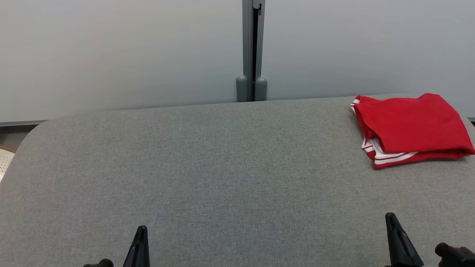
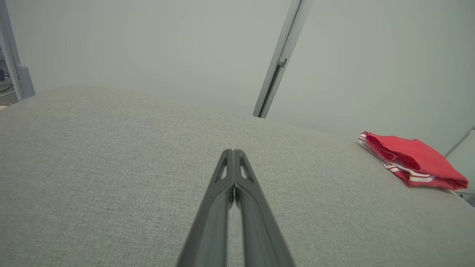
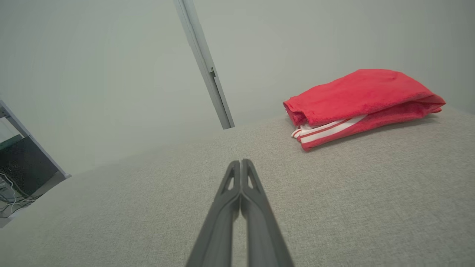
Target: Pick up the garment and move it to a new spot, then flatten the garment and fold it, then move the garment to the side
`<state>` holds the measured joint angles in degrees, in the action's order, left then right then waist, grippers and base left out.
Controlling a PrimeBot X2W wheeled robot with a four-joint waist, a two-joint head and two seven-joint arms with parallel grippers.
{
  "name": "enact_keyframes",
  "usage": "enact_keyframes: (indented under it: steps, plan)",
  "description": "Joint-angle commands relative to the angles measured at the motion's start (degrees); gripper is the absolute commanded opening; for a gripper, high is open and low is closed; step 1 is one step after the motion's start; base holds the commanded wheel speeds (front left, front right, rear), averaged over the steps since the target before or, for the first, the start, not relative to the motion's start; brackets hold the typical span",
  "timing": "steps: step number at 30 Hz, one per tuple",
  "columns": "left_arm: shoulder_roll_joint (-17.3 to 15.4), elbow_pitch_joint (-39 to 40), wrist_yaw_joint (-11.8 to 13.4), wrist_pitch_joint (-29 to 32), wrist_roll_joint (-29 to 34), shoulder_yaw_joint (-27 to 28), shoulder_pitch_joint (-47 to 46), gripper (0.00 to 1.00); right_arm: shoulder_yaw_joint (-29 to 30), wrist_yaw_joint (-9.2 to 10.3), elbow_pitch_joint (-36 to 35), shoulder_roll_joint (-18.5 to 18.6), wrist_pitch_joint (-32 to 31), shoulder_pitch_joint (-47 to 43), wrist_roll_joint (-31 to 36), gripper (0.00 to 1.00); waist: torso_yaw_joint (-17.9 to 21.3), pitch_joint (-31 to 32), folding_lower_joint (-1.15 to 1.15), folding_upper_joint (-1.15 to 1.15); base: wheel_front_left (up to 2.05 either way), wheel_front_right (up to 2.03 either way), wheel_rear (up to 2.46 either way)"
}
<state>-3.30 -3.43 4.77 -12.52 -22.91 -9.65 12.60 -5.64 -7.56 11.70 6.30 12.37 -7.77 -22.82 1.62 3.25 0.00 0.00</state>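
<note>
My left end effector and right end effector are pinched together, empty — garment lies folded, far right on the worktop.

**Red garment folded at my far right**

It is red, with white stripes showing along the trim at its near left edge. I see it folded into a compact, layered bundle, lying flat on my grey fabric table, at the far right corner, close to the back edge
</note>
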Motion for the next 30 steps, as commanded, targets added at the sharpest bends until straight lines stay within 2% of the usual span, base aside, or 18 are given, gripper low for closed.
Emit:
enact_keyframes:
  steps: [1, 30]
  plan:
    - [-0.6, 0.2, -0.8, 0.5, -3.5, 0.7, -2.2, 0.0, 0.6, 0.02, -0.7, 0.4, -0.6, 2.0, -3.5, 0.0, 0.0, -0.1, 0.0, 0.0, 0.0, 0.0, 0.0]
    - [-1.7, -3.8, -5.1, 5.7, -29.0, 4.4, -8.5, 0.0, 3.5, 0.04, 0.3, 0.0, -6.2, 6.4, -28.5, 0.0, -0.4, -0.9, 0.0, 0.0, 0.0, 0.0, 0.0]
